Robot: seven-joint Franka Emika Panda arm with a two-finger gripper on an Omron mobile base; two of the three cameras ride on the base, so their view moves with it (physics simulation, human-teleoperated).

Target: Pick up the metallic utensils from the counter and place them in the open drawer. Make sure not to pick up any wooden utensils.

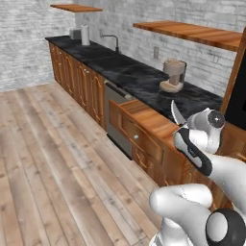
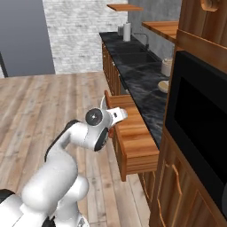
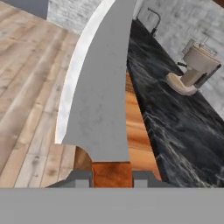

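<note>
Gripper (image 3: 112, 180) clamped on a knife (image 3: 98, 87) by its wooden handle, grey blade pointing up, above the open drawer (image 2: 133, 133) at the bench (image 1: 144, 79) front edge.

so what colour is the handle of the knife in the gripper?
Reddish-brown wood, under a grey blade; the knife shows best in the hand view.

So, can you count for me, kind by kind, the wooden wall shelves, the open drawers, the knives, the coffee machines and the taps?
Wooden wall shelves: 2
Open drawer: 1
Knife, held in the pincer: 1
Coffee machine: 1
Tap: 1
Total: 6
</note>
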